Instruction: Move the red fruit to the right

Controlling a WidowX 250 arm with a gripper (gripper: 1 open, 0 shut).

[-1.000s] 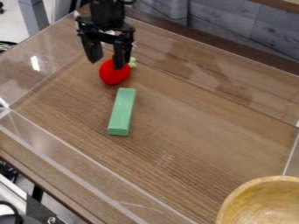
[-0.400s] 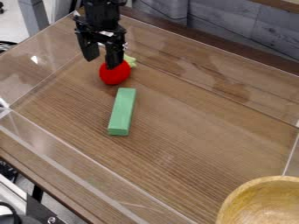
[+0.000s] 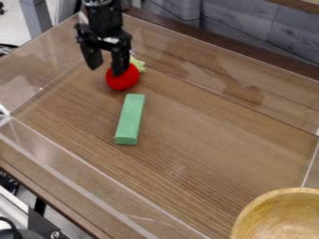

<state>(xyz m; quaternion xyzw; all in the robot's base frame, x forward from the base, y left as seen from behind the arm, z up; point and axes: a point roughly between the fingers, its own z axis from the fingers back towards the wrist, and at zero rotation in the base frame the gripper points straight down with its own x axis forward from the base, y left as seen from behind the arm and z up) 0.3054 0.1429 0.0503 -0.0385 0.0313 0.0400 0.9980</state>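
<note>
Black gripper (image 3: 106,65) hangs with its two fingers (image 3: 91,58) spread apart, holding nothing. The red fruit (image 3: 121,79) lies on the wooden tabletop (image 3: 212,121) just beneath it, under the finger nearer the camera; whether that finger touches the fruit cannot be told. The green block (image 3: 130,119) lies further toward the camera, near the fruit.

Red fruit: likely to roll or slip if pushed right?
Probably rolls: the fruit looks rounded on a smooth table. Its glossy, toy-like skin suggests light and slippery, so the open end effector may lose it. The leafy stub on its right could make it veer.
</note>
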